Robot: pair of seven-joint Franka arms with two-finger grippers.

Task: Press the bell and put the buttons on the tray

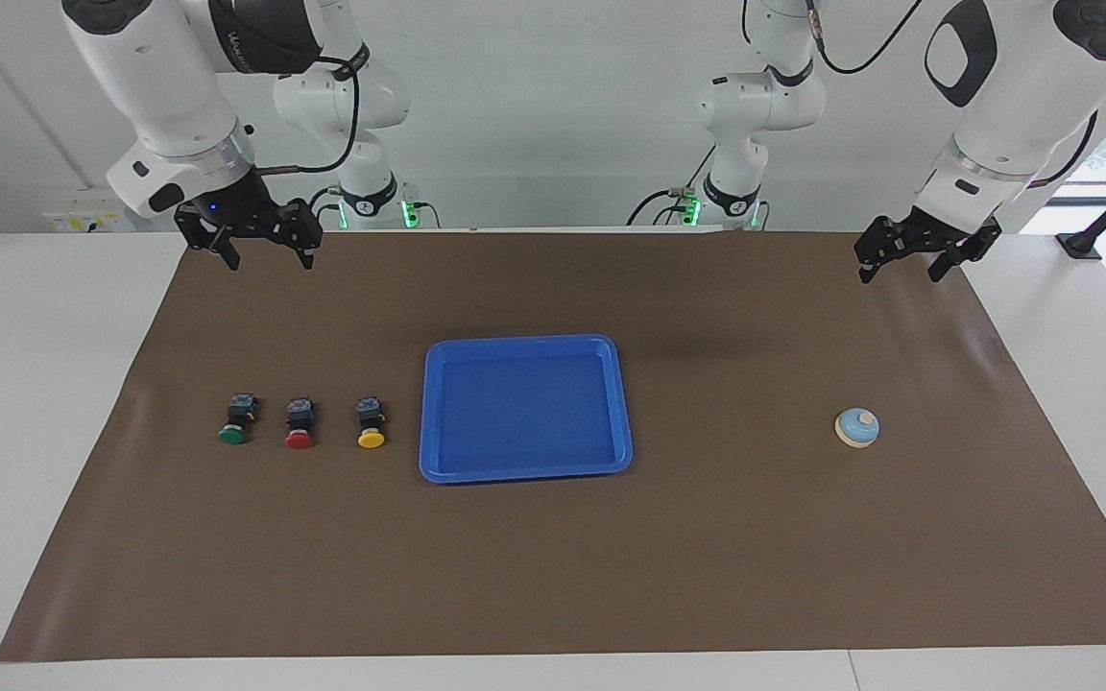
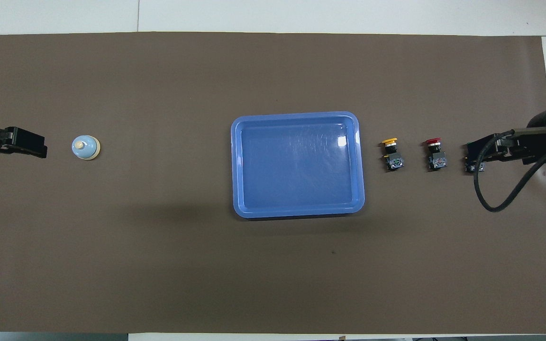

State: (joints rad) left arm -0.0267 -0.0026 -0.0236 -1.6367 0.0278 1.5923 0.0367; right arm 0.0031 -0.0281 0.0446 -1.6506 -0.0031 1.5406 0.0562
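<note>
Fingers on both grippers stand spread apart with nothing between them. My right gripper hangs in the air above the brown mat's edge at the right arm's end of the table, and my left gripper hangs likewise above the mat's edge at the left arm's end; both arms wait.

On the mat I see a bright blue tray near the middle, with nothing in it. Toward the right arm's end, three push-buttons lie in a row beside the tray, apart from one another: the yellow button closest to the tray, then the red button, then the green button. From overhead, my right gripper hides most of the green one. Toward the left arm's end, well apart from the tray, sits the light blue bell with its cream knob upward.
</note>
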